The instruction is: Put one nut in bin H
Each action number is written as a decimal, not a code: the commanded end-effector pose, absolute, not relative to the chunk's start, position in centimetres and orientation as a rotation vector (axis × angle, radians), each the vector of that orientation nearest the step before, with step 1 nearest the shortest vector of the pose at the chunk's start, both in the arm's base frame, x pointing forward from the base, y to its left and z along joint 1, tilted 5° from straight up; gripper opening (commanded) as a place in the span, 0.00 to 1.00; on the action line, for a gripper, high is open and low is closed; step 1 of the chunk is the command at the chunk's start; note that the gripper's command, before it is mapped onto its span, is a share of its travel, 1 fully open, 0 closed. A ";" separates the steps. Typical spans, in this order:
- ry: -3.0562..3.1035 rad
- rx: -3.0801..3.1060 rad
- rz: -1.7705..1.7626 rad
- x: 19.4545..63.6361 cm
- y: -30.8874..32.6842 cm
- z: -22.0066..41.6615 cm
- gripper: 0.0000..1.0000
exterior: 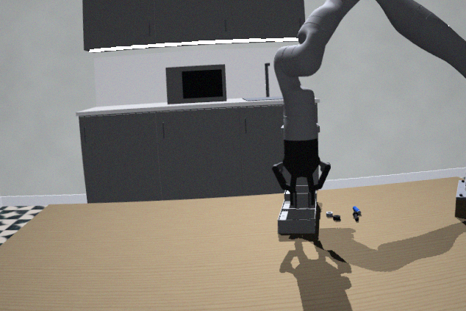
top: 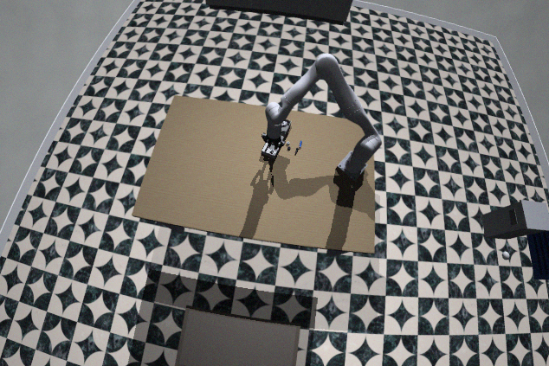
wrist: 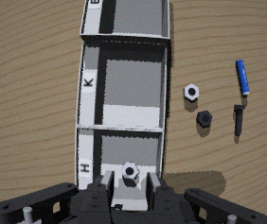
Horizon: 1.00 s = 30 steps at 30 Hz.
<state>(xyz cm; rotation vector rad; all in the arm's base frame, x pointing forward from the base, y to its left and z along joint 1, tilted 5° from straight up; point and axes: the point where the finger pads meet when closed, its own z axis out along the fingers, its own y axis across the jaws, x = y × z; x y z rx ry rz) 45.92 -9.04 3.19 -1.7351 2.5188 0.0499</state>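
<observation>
A grey row of three bins point(wrist: 90, 81) point(exterior: 297, 223) point(top: 268, 152) marked B, K and H lies on the table; the H bin point(wrist: 84, 167) is the nearest in the wrist view. A silver nut point(wrist: 130, 172) lies flat in the H bin, between my fingertips and loose from them. My gripper point(wrist: 130, 181) point(exterior: 300, 201) point(top: 272, 145) points straight down into the H bin, with its fingers partly open. A second silver nut point(wrist: 191, 92) point(exterior: 329, 214) and a black nut point(wrist: 204, 118) point(exterior: 337, 217) lie on the table right of the bins.
A blue screw point(wrist: 241, 77) point(exterior: 356, 209) point(top: 300, 144) and a black screw point(wrist: 238, 119) point(exterior: 355, 217) lie right of the loose nuts. The arm's base point(top: 352, 166) stands at the table's right side. The table point(exterior: 150, 254) stretches wide to the left and front.
</observation>
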 end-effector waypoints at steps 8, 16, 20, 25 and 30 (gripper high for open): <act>2.519 -1.727 0.031 46.1 -9.5 5.3 0.31; 2.518 -1.727 0.031 46.1 -9.6 5.7 1.00; 2.519 -1.727 0.031 46.0 -9.7 7.3 1.00; 2.519 -1.727 0.031 45.9 -9.9 9.2 1.00; 2.519 -1.727 0.031 45.8 -10.0 10.8 1.00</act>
